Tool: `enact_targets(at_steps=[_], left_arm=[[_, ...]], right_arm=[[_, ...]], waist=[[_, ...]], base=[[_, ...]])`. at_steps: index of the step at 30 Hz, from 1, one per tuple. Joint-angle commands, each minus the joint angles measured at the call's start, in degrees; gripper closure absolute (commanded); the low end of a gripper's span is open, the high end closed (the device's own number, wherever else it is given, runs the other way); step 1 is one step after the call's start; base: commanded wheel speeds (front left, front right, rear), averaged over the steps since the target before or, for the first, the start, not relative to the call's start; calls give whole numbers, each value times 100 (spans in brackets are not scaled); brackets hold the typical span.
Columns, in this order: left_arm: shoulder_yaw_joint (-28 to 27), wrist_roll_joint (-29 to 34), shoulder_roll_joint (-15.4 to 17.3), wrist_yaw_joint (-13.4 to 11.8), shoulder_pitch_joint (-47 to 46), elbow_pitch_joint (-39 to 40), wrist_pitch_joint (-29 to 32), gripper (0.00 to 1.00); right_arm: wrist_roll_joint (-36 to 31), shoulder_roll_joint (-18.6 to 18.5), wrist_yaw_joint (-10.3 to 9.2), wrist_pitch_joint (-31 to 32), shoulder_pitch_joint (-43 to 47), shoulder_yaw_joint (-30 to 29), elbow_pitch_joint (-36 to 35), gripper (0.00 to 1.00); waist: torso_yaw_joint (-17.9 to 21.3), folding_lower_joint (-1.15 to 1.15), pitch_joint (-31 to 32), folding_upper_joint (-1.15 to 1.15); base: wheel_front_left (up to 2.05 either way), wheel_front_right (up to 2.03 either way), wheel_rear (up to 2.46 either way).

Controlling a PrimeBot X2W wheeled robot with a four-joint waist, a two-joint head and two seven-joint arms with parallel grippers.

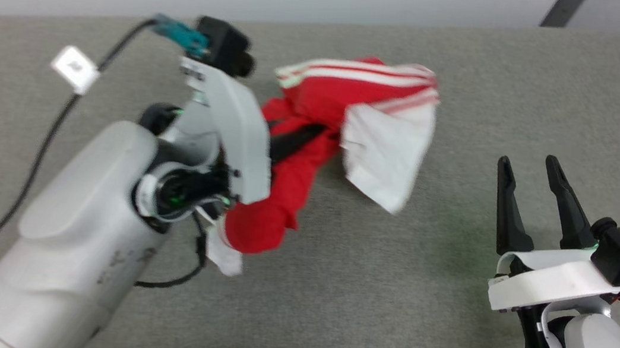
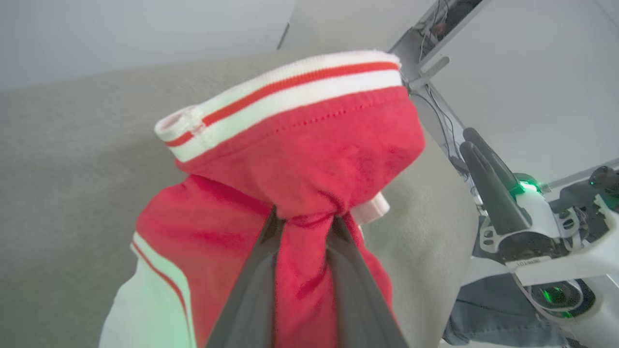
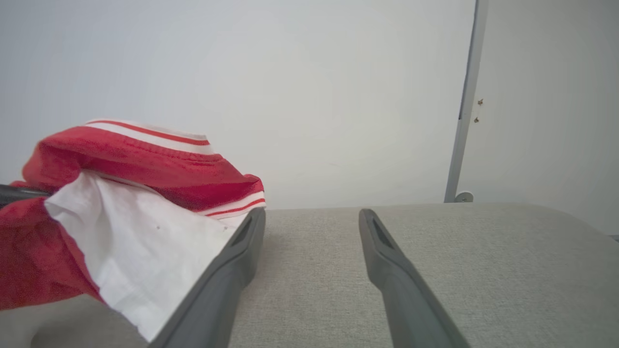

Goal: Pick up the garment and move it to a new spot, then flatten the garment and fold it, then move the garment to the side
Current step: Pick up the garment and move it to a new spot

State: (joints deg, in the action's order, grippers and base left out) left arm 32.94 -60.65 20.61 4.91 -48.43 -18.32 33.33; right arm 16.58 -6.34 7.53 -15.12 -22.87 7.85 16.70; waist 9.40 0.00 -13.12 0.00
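Head view: my left tool [image 1: 315,133] is nearly closed on a bunch of the garment [image 1: 320,97]. The red cloth is lifted in a crumpled bundle over the middle of the grey worktop [image 1: 389,298], with striped trim on top and a white sleeve drooping on the right. The frame is blurred here, so the bundle's lowest end may touch the worktop, but I can't tell. My right tool [image 1: 527,162] is at lower right, fingers spread wide with nothing in them, well apart from the garment.

Left wrist view: my left tool [image 2: 304,220] pinches a fold of the garment [image 2: 309,145] between its tips. The trim arches above, the worktop [image 2: 72,145] lies behind, and my right tool [image 2: 471,142] is off to the right.

Right wrist view: my right tool [image 3: 312,215] gapes wide and empty over the bare worktop [image 3: 314,270]. The garment [image 3: 121,164] hangs at left, its white sleeve seen past my left-hand finger.
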Motion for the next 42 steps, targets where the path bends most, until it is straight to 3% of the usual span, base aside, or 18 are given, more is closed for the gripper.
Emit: enact_targets(at_steps=[1,5,13,21,27,28,32,33,42], left_arm=[[31,-39,-62,-62,-94,4,75,100],[250,87,-236,-35,-187,-269,160,100],[668,550,-117,184,-468,-1504,-36,100],[1300,973,-88,226,-749,-2560,-113,100],[1801,918,-45,218,-768,-2660,-437,100],[1875,864,-19,221,-754,-2622,-482,94],[1989,704,37,227,-846,-2517,-875,9],[2043,670,35,227,-863,-2470,-968,0],[2292,267,48,248,-979,-1986,-1865,0]], right_arm=[[7,49,-8,-2,-5,-40,-20,0],[51,112,-9,-2,-93,-132,-67,0],[141,276,-8,-2,-256,-193,-158,0],[135,320,-8,-2,-302,-300,-195,0],[81,329,-9,-2,-330,-244,-150,0],[64,331,-8,-2,-331,-244,-139,0],[7,262,-9,-2,-258,-276,-119,0],[-7,234,-8,-2,-229,-265,-105,0],[-121,-26,-9,-2,-68,-216,-5,0]], waist=[[253,0,-219,0],[534,0,-378,0],[959,0,-728,0],[968,0,-916,0],[898,0,-865,0],[867,0,-841,0],[662,0,-723,0],[602,0,-680,0],[53,0,-280,0]], base=[[0,0,0],[0,0,0],[0,0,0],[0,0,0],[0,0,0],[0,0,0],[0,0,0],[0,0,0],[0,0,0]])
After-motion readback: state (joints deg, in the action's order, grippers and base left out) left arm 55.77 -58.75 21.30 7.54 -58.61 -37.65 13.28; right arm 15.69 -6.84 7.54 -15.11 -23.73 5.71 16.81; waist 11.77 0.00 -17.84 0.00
